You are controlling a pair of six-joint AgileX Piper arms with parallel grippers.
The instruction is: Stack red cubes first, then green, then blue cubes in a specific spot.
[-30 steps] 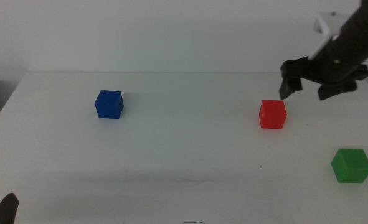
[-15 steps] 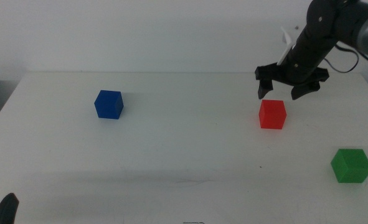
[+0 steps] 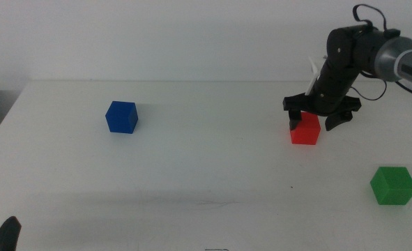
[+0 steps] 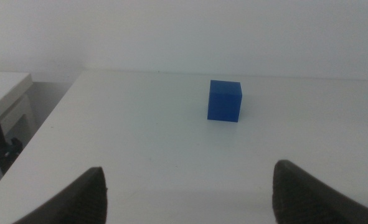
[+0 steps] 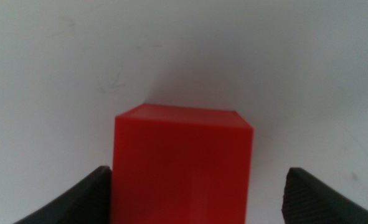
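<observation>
Straddling red cube (image 3: 305, 130), right hand (image 3: 318, 119) spread.

Red cube (image 3: 305, 130): small, bright red, matte; sat flat on the white table toward the right and far side, seen close up in the right wrist view (image 5: 182, 163) with one flat face facing the camera.
Green cube (image 3: 393, 185): small, green, matte; rested flat near the right edge on the near side, well apart from the red cube.
Blue cube (image 3: 122, 116): small, dark blue, matte; stood flat on the left part of the table, well apart from the other two, also visible in the left wrist view (image 4: 225, 101).
Stacking: none; all three lay separately on the tabletop.
</observation>
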